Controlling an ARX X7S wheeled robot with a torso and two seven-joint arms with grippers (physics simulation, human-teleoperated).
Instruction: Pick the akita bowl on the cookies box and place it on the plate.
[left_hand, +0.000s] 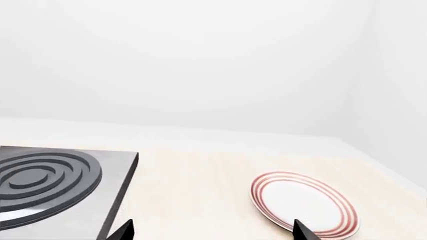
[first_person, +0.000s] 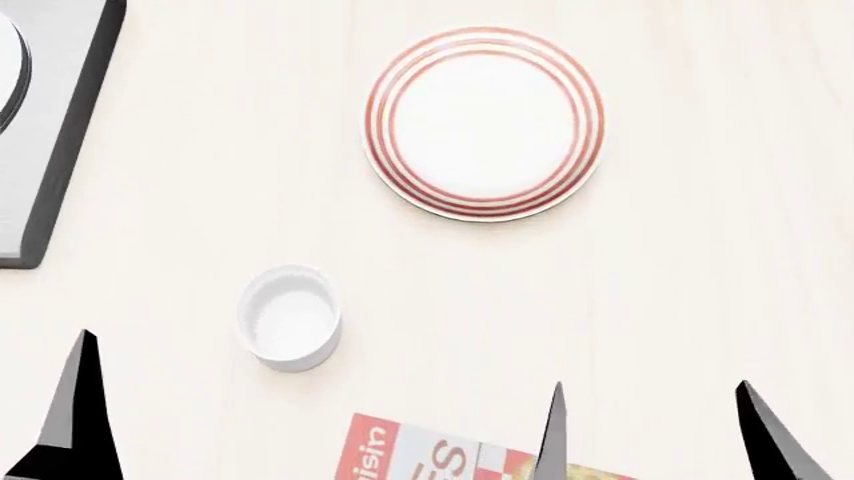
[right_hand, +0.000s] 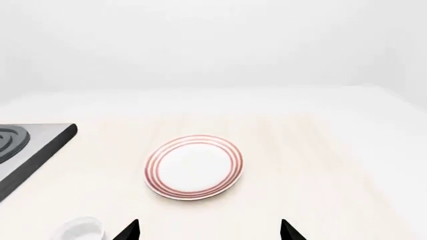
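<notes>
The akita bowl is out of view in every frame. Only the far edge of the red-and-white cookies box (first_person: 427, 458) shows at the bottom of the head view. The plate (first_person: 483, 122), white with red rings, lies empty further out on the table; it also shows in both wrist views (left_hand: 303, 202) (right_hand: 193, 166). My right gripper (right_hand: 209, 231) is open with nothing between its fingers, which (first_person: 554, 430) reach over the box's edge. My left gripper (left_hand: 213, 231) is open and empty too, its one visible finger (first_person: 78, 410) left of the box.
A small plain white cup (first_person: 290, 317) stands between the box and the plate, to the left. A grey stove top with dark ring burners (left_hand: 60, 185) lies along the table's left side (first_person: 54, 120). White walls close off the pale wooden table.
</notes>
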